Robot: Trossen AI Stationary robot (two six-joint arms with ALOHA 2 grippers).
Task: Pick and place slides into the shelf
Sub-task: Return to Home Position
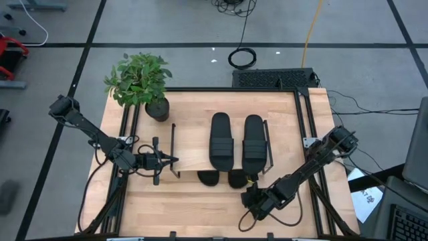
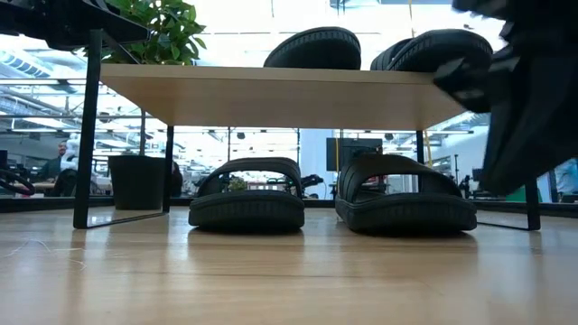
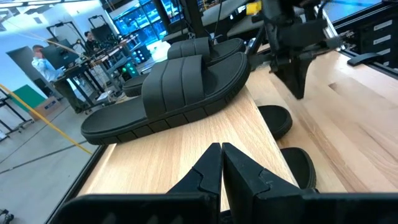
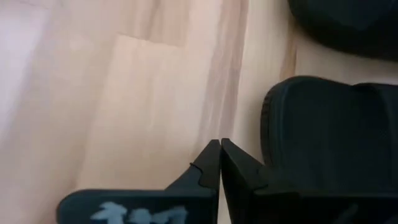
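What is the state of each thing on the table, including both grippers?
Two black ribbed slide sandals on top: flat, side by side.
Two black slide sandals underneath: flat on the table.
Light wooden shelf with black wire frame: upright.
Left gripper: shut, at shelf's left end.
Right gripper: shut, close to those lower sandals.
Green potted plant: upright.

Overhead straight down, table-level across, both showing the shelf (image 1: 194, 148)

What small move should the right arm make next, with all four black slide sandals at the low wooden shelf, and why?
Probably lift the right gripper and draw it back from the light wooden wire-framed shelf. It is shut and empty, two black ribbed slides lie on the board, and the other pair sits beneath it.
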